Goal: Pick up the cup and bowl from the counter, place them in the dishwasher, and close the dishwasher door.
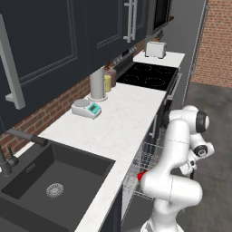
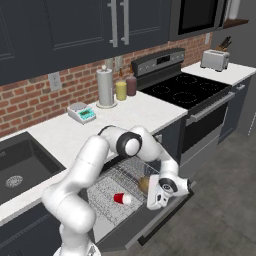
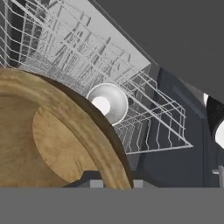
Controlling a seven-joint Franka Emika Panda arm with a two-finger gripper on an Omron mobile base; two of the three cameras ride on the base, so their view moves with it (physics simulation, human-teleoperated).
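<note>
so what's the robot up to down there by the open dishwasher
It is loading the dishwasher. The arm reaches down over the pulled-out wire rack, and the gripper is shut on the rim of the wooden bowl, held just above the rack. The red cup already lies on its side in the rack. The dishwasher door is down, not yet closed.

Kitchen scale (image 1: 86,108), grey cylinder (image 1: 97,84), yellow bottle (image 2: 121,90), toaster (image 1: 155,49), black stovetop (image 2: 185,90)
</note>
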